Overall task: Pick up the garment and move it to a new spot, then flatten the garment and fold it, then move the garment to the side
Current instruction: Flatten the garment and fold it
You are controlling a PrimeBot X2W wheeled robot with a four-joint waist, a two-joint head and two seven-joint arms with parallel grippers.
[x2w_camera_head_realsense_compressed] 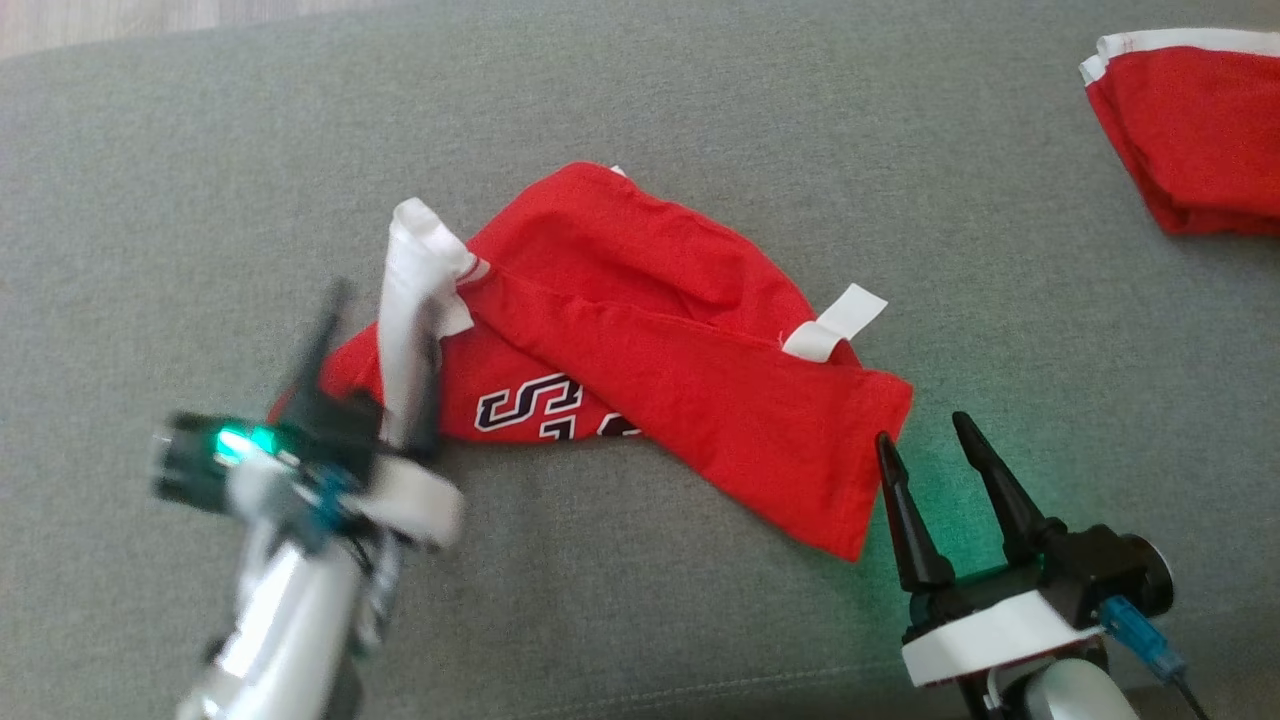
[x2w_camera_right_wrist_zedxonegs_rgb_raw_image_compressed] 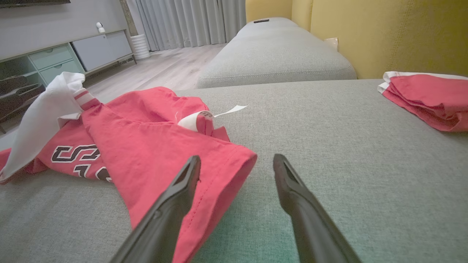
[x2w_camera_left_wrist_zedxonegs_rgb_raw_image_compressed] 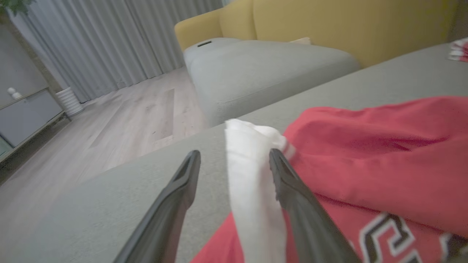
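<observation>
**A:** Where is the red T-shirt (x2w_camera_head_realsense_compressed: 680, 340)?

**B:** Bunched up on the grey sofa seat (x2w_camera_head_realsense_compressed: 700, 100). The left gripper (x2w_camera_left_wrist_zedxonegs_rgb_raw_image_compressed: 234, 153) is wide open, with the white sleeve (x2w_camera_head_realsense_compressed: 410, 270) between its 2 fingers. It holds nothing. The right gripper (x2w_camera_head_realsense_compressed: 922, 428) is wide open and empty, near the hem.

**A:** What could go wrong?

**B:** A grab on the sleeve alone might slip, or lift the shirt all twisted.

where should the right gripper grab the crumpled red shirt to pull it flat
Grip the hem corner of the red shirt nearest the right gripper, coming in low from the robot's right. That edge lies free on the grey cushion, right by the open fingers.
</observation>
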